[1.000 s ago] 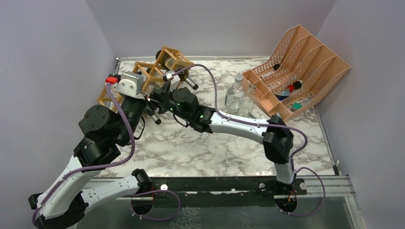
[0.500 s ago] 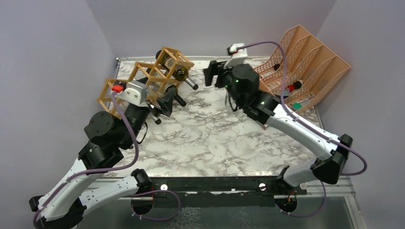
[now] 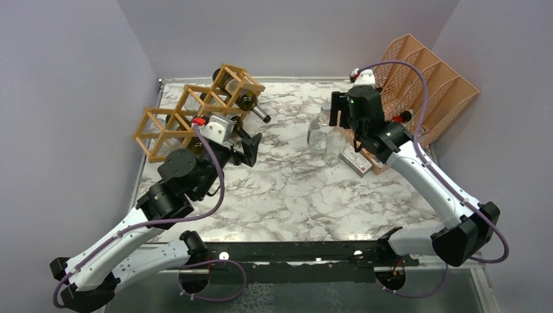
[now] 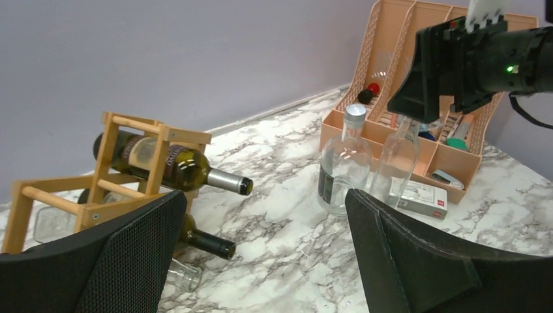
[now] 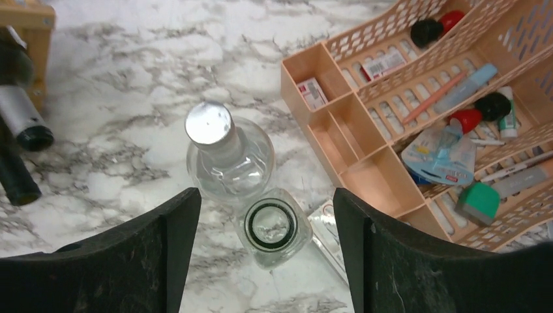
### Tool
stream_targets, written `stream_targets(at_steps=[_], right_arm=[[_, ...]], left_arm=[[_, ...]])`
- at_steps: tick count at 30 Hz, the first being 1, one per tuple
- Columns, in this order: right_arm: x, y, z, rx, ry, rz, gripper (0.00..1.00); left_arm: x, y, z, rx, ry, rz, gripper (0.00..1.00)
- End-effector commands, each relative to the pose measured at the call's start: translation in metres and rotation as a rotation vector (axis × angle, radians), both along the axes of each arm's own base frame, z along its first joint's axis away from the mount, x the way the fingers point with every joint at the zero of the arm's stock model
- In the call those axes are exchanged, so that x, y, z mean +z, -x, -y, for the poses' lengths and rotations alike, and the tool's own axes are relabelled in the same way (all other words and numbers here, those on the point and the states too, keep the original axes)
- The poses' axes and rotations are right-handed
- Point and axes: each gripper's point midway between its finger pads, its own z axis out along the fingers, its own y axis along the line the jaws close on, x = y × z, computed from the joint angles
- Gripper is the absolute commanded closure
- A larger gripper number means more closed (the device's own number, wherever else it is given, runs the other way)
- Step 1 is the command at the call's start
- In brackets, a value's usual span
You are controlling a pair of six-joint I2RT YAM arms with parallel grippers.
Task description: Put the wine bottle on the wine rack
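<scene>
Wine bottle point(image 5: 272, 228), clear and uncapped, is stood upright on the counter point(image 5: 130, 78), touching or just beside a capped bottle point(image 5: 218, 153) and near the organiser point(image 5: 365, 169). The right gripper point(image 5: 264, 195) is held above both, jaws parted and empty, seemingly centred nearer the uncapped one. The rack point(image 3: 195, 107), with dark bottles point(image 4: 169, 163) laid in it, is well apart. Beside it the left gripper point(image 4: 266, 202) is spread wide, empty.

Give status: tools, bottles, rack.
Left tool open, empty, by rack. Right tool open over capped bottle, open-necked bottle; neither gripped. Dark bottles already racked. Organiser crowds right side.
</scene>
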Motion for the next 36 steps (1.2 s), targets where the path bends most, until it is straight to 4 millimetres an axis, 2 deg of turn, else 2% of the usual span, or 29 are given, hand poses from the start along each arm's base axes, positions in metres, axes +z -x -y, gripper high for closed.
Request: stream_targets(at_steps=[1,5,10,18,21,23,26,31,36], right_arm=[[-0.049,0.007,0.000,0.045,0.031,-0.148,0.26],[-0.066,0.004,0.000,0.045,0.038,-0.175,0.40],[-0.068,0.001,0.001,0.053,0.055,-0.144,0.51],[-0.068,-0.006,0.001,0.082,0.090,-0.078,0.50],[-0.065,-0.010,0.002,0.074,0.094,-0.045,0.53],[-0.061,-0.011,0.004,0.069,0.104,-0.026,0.59],[-0.056,-0.010,0.006,0.071,0.118,-0.013,0.74],[-0.045,0.000,0.003,0.124,0.103,-0.002,0.96],[-0.029,0.020,-0.011,0.226,0.024,0.001,0.99]], left_arm=[[-0.003,-0.001,0.019,-0.056,0.075,-0.023,0.01],[-0.015,-0.003,0.032,-0.088,0.066,-0.054,0.01],[-0.026,-0.006,0.042,-0.103,0.056,-0.080,0.01],[-0.040,-0.009,0.054,-0.130,0.040,-0.113,0.01],[-0.045,-0.009,0.057,-0.135,0.034,-0.121,0.01],[-0.048,-0.010,0.058,-0.135,0.031,-0.129,0.01],[-0.056,-0.012,0.061,-0.135,0.025,-0.143,0.01],[-0.074,-0.015,0.075,-0.166,0.009,-0.177,0.01],[-0.095,-0.015,0.095,-0.236,0.011,-0.179,0.01]])
